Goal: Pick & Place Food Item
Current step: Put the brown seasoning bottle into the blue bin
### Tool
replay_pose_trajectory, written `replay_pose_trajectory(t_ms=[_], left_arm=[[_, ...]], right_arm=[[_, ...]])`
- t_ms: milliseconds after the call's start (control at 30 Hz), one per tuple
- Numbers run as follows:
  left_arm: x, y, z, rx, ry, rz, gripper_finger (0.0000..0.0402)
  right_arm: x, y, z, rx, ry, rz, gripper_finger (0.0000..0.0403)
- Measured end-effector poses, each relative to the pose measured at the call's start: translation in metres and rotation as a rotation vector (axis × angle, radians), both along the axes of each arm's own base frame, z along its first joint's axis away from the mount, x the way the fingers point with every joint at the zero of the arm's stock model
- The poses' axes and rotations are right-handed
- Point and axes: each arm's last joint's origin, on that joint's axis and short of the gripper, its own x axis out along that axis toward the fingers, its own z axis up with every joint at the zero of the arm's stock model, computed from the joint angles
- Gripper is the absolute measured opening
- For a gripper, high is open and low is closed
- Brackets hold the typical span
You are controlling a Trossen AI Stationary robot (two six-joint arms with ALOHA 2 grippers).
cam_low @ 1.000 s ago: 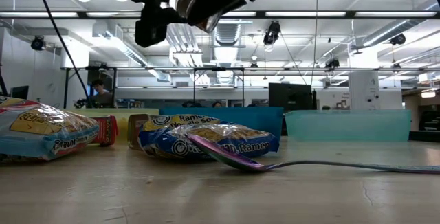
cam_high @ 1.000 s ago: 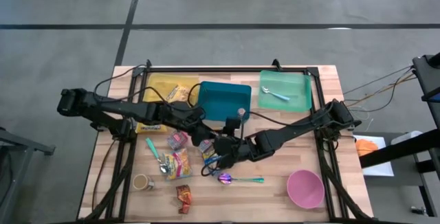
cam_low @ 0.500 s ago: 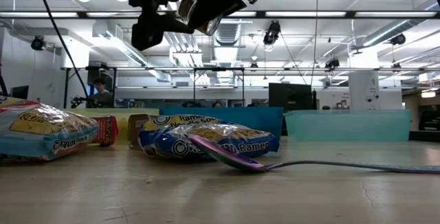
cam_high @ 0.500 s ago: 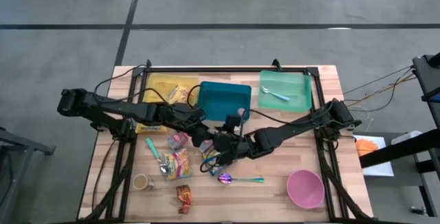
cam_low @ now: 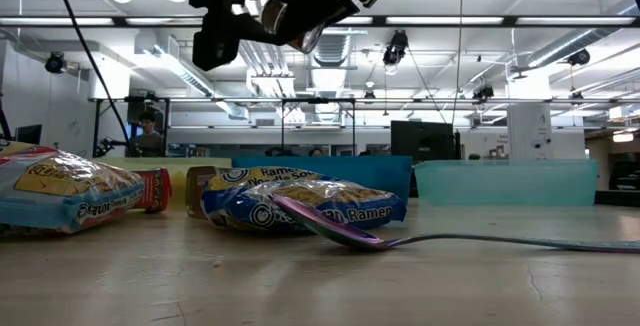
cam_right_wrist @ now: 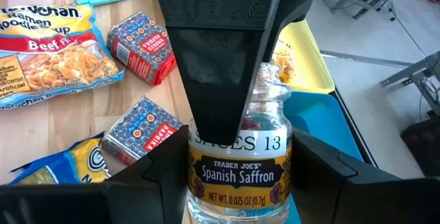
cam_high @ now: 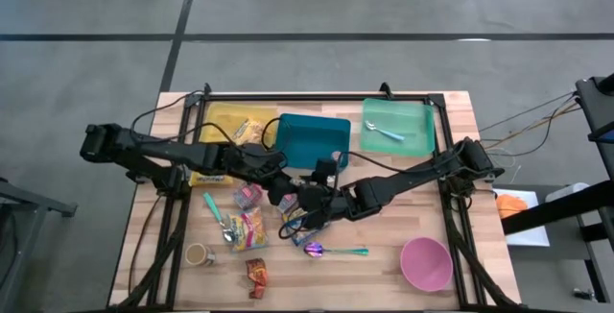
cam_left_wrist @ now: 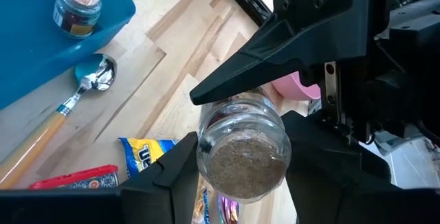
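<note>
Above the middle of the tabletop (cam_high: 384,265), the right pincer (cam_right_wrist: 237,165) holds a glass jar of Spanish saffron (cam_right_wrist: 239,162) by its body, while the left pincer (cam_left_wrist: 237,162) closes around the same jar from the opposite end, its fingers on either side. Both seem to grip it mid-handover. Should either let go too early, the jar could drop onto the ramen packets (cam_high: 247,228) just below.
</note>
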Motion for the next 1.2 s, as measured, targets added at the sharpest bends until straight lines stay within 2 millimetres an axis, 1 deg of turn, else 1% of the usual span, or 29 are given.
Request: replay_pose_trajectory(t_ms=[167, 233, 367, 433, 533, 700, 933, 1067, 1200], left_arm=[[0.0, 0.0, 0.0, 0.0, 0.002, 0.0, 0.018], [0.0, 0.0, 0.0, 0.002, 0.005, 0.0, 0.018], [-0.002, 0.001, -0.004, 0.014, 0.038, 0.014, 0.018], [-0.003, 0.002, -0.004, 0.027, 0.054, 0.029, 0.018], [-0.003, 0.002, -0.004, 0.042, 0.056, 0.032, 0.018], [-0.004, 0.003, 0.0, 0.096, 0.086, 0.049, 0.018], [-0.006, 0.012, 0.017, 0.218, 0.173, 0.092, 0.018], [-0.011, 0.029, 0.027, 0.279, 0.252, 0.153, 0.018], [-0.013, 0.049, 0.029, 0.274, 0.297, 0.182, 0.018]], right_arm=[[0.0, 0.0, 0.0, 0.001, -0.001, 0.001, 0.0189], [0.0, 0.0, 0.0, 0.003, -0.001, 0.001, 0.0213], [-0.001, 0.001, 0.001, 0.009, -0.007, 0.0, 0.0279], [-0.001, 0.001, 0.001, 0.013, -0.006, -0.004, 0.0302], [-0.001, 0.0, 0.001, 0.013, -0.006, -0.005, 0.0323], [-0.004, 0.0, -0.001, 0.018, 0.022, -0.021, 0.0329], [-0.032, -0.006, 0.01, 0.09, 0.095, -0.143, 0.033], [-0.052, -0.005, 0.02, 0.131, 0.115, -0.207, 0.0331], [-0.078, -0.006, 0.03, 0.188, 0.095, -0.272, 0.0331]])
